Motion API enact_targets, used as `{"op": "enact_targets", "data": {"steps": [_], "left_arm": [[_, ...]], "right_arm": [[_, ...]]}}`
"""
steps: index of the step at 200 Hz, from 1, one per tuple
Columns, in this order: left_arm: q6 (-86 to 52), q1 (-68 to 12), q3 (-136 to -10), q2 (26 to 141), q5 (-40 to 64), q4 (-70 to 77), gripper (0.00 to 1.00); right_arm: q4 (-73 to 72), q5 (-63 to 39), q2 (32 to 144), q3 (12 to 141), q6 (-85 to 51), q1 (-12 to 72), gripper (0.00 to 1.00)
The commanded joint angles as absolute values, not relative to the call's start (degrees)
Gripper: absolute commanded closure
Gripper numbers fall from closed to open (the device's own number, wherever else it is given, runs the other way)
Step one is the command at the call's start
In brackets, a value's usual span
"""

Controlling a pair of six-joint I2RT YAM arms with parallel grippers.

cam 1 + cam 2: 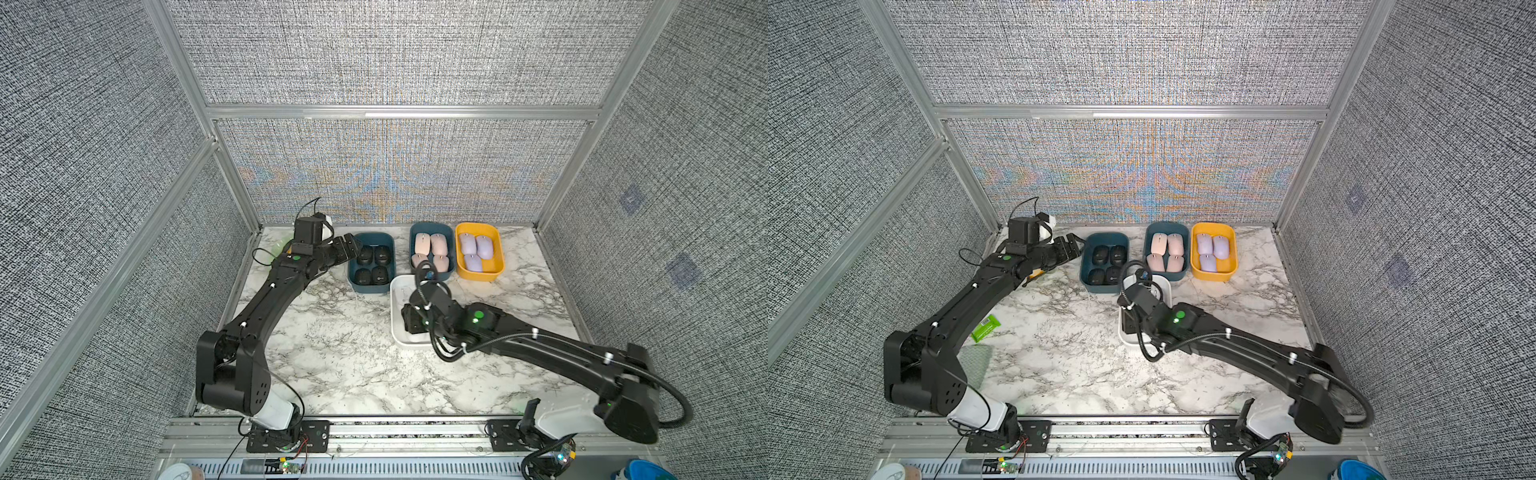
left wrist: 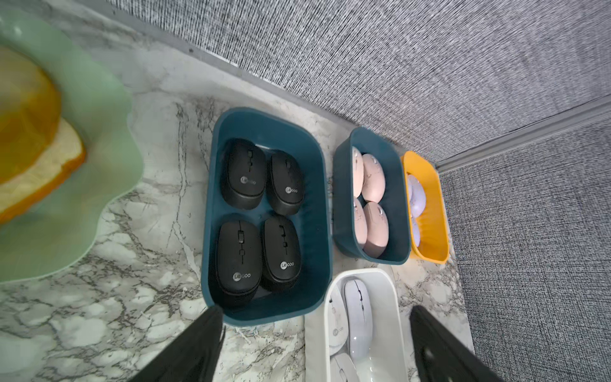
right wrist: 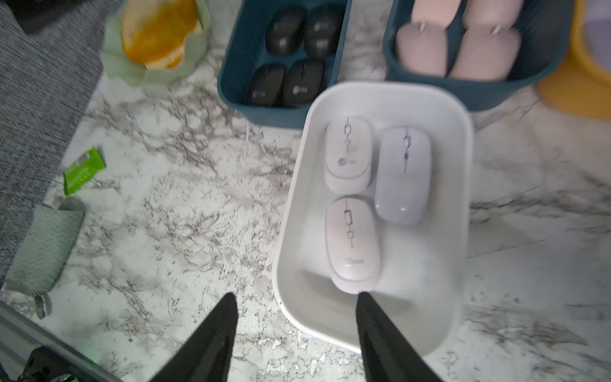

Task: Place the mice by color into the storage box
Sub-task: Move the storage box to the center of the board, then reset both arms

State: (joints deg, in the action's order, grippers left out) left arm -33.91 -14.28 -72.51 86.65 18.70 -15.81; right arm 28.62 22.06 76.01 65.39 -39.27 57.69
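All but one lilac mouse, still in the white bin, lie sorted: black mice [image 2: 258, 215] in one blue bin [image 2: 317, 198], pink mice [image 2: 373, 178] in the second blue bin [image 2: 396, 231], lilac mice [image 1: 476, 247] in the yellow bin [image 1: 498, 266], white mice [image 3: 350, 241] in the white bin [image 3: 446, 165]. Left tool [image 2: 315, 309] and right tool [image 3: 297, 297] both stand spread and empty, but the task is not yet complete.

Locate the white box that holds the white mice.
In a top view, the white box sits mid-table, just in front of the gap between the black-mouse box and the pink-mouse box, under the right gripper.
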Motion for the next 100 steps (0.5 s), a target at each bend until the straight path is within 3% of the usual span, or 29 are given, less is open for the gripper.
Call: {"op": "enact_targets", "data": {"steps": [1, 16, 19, 24, 28, 30, 34, 59, 76, 100], "left_arm": [[-29.13, -14.79, -71.81, 82.64, 13.76, -11.54, 0.1], [-25.71, -16.36, -71.71, 78.81, 6.46, -11.81, 0.1], [-24.77, -16.83, -71.53, 77.92, 5.32, -11.56, 0.02], [-23.34, -17.62, -71.11, 76.43, 2.92, -11.1, 0.01], [-22.83, -18.04, -70.56, 75.22, 1.39, -10.74, 0.01], [-22.85, -18.15, -70.18, 74.57, 0.79, -10.42, 0.01], [-23.29, -18.39, -69.21, 73.13, -0.1, -9.81, 0.01], [-25.14, -18.92, -55.13, 61.7, -3.36, 1.58, 0.01], [-21.11, -18.92, -45.77, 55.23, -5.06, 7.6, 0.01], [-18.59, -18.94, -35.88, 48.4, -15.26, 11.62, 0.01]], "right_arm": [[24.79, 28.85, 67.51, 63.51, -30.37, 57.7, 0.38], [21.93, 30.66, 62.1, 62.85, -23.56, 57.83, 0.35], [21.38, 30.82, 61.34, 62.89, -22.39, 57.79, 0.34], [20.97, 31.26, 60.43, 63.06, -19.27, 57.75, 0.34], [20.91, 31.95, 59.87, 63.41, -17.07, 57.79, 0.23], [20.98, 32.51, 59.68, 63.58, -16.37, 57.76, 0.07], [20.69, 33.85, 59.33, 63.58, -15.67, 57.79, 0.01], [16.0, 40.36, 60.8, 58.23, -4.14, 57.48, 0.01], [17.38, 47.59, 65.76, 57.84, -4.96, 54.88, 0.01], [18.53, 22.13, 67.66, 59.1, -7.61, 41.56, 0.01]]}}
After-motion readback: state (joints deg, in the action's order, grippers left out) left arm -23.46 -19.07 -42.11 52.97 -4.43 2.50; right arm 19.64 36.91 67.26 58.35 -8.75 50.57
